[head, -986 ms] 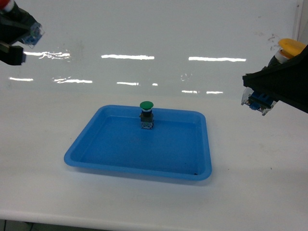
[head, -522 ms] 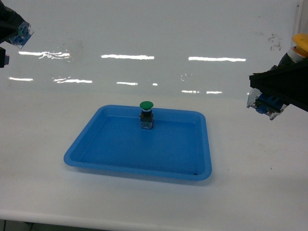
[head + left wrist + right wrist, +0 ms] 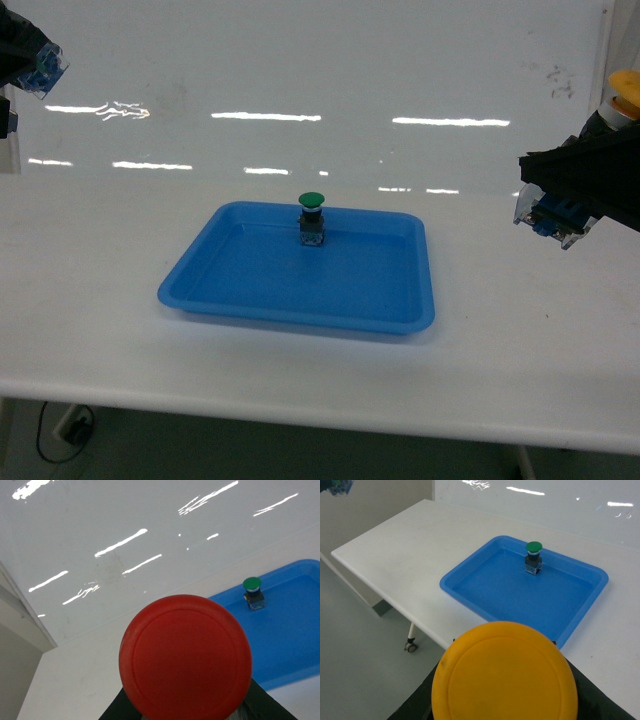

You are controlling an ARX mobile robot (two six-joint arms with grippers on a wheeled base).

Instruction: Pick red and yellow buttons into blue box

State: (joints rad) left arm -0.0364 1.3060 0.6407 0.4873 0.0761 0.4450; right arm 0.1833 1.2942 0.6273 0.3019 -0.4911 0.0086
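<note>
Red button (image 3: 185,655): clamped in left gripper (image 3: 25,60), held high, left of blue box (image 3: 260,300)
Yellow button (image 3: 505,672): clamped in right gripper (image 3: 560,210), held right of box
Green button (image 3: 312,218): standing in box
Step judged: carry; lowering over box and release required next

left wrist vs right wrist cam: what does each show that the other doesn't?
Only the left wrist view shows the red button, its cap filling the foreground. Only the right wrist view shows the yellow button, the table's near edge and a caster wheel on the floor. Both show the blue box with the green button standing inside it, and the white table.
</note>
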